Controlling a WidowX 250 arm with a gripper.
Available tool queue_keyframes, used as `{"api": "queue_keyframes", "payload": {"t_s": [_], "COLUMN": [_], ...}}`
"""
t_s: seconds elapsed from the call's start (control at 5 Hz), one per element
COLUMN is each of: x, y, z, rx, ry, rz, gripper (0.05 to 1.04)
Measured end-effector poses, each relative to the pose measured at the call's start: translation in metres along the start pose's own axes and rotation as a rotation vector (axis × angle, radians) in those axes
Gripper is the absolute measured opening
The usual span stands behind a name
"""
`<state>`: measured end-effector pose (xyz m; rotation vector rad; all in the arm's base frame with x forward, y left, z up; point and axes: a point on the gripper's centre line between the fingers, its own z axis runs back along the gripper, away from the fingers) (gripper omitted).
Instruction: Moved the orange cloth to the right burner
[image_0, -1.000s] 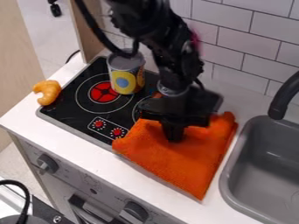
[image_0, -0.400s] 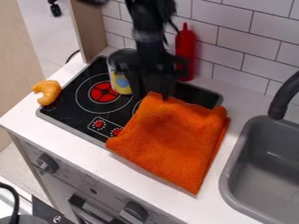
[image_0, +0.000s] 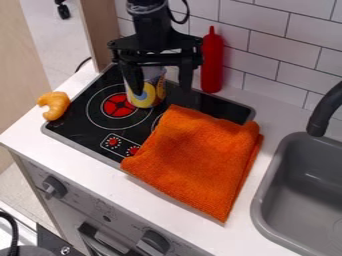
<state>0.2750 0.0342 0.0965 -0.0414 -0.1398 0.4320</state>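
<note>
Cloth (image_0: 194, 157) lay nearest me, below and to the right of the end effector (image_0: 161, 90) in the view, its near part on the desk (image_0: 100, 175) and its far part over the cooktop (image_0: 217, 104), hiding most of the right burner (image_0: 156, 121). I judged the placing all but done, so the good move was to leave the fabric alone. Had I wanted fuller cover, I would have pinched a shallow fold and slid it gently toward the end effector, keeping the layers flat. Farther back, the can (image_0: 147, 92) showed between the fingers, which stood apart with nothing clamped. I could not tell the depth between them, so a straight lift before any sideways travel seemed safest, with room left for the bottle (image_0: 212, 62) beyond.

As for its lie, the cloth was nearly square and had no real front. Its slightly longer axis ran from a near corner, well below the end effector, back to a far corner just below it. The doubled edge faced right, away from the end effector.
</note>
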Motion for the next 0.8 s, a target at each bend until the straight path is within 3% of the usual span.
{"api": "queue_keyframes", "payload": {"t_s": [0.2, 0.4, 0.6, 0.8], "x": [0.010, 0.029, 0.044, 0.070], "y": [0.030, 0.063, 0.093, 0.126], "z": [-0.014, -0.042, -0.052, -0.044], "rx": [0.101, 0.203, 0.222, 0.237], "ry": [-0.040, -0.105, -0.172, -0.190], "rz": [0.043, 0.109, 0.193, 0.360], "gripper": [0.998, 0.998, 0.998, 0.998]}}
